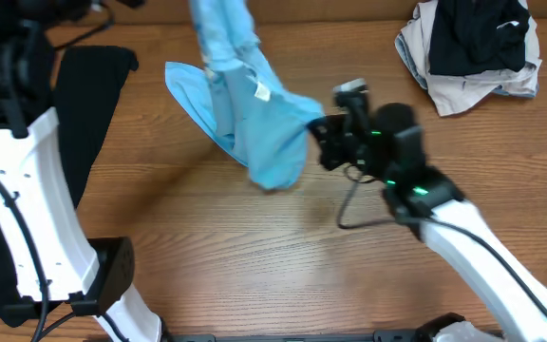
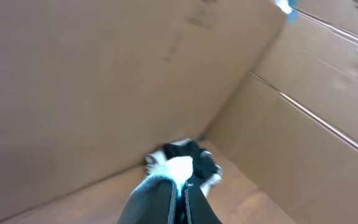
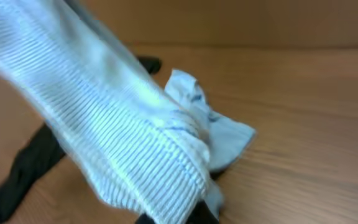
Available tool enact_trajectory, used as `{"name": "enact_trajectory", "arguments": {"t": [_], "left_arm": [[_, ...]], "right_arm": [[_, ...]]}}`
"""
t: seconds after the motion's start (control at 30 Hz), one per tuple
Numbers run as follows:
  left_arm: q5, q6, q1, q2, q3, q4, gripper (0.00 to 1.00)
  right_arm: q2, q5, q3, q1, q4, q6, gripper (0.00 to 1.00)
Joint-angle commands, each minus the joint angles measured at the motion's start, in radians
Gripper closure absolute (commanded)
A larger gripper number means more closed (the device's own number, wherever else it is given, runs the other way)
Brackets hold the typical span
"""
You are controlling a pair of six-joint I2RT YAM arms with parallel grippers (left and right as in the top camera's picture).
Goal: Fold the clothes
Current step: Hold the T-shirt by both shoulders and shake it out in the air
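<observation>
- The light-blue T-shirt (image 1: 254,114) is bunched and lifted, hanging from the top centre of the frame down to the middle.
- The long black garment (image 1: 88,104) lies flat along the left side of the frame.
- The black and beige garments (image 1: 473,47) sit in 1 crumpled pile at the upper right.

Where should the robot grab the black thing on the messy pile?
Probably pinch a raised fold of the black garment, coming straight down from above. It sits bunched on top of the beige garment, so its folds stick up with nothing covering them.
</observation>
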Motion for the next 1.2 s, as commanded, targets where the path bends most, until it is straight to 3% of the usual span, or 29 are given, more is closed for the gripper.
{"name": "enact_trajectory", "arguments": {"t": [0.0, 0.13, 0.33, 0.6, 0.8, 0.93, 1.17], "left_arm": [[-0.016, 0.023, 0.081, -0.086, 0.027, 0.025, 0.96], [-0.038, 0.044, 0.146, -0.166, 0.027, 0.026, 0.96], [-0.042, 0.087, 0.148, -0.284, 0.027, 0.03, 0.96], [-0.385, 0.205, 0.148, -0.529, 0.026, 0.014, 0.96], [-0.685, 0.306, 0.148, -0.626, 0.026, -0.064, 0.96], [-0.791, 0.342, 0.148, -0.631, 0.018, -0.12, 0.96], [-0.797, 0.342, 0.148, -0.597, -0.056, -0.124, 0.96]], "right_arm": [[-0.21, 0.073, 0.086, -0.075, -0.156, -0.004, 0.96], [-0.365, 0.138, 0.212, -0.157, -0.392, -0.034, 0.96], [-0.435, 0.14, 0.367, -0.168, -0.568, -0.041, 0.96], [-0.448, 0.14, 0.617, -0.168, -0.803, -0.083, 0.96], [-0.448, 0.197, 0.729, -0.168, -0.893, -0.114, 0.96], [-0.448, 0.253, 0.787, -0.168, -0.921, -0.131, 0.96], [-0.443, 0.34, 0.794, -0.168, -0.913, -0.132, 0.96]]}}
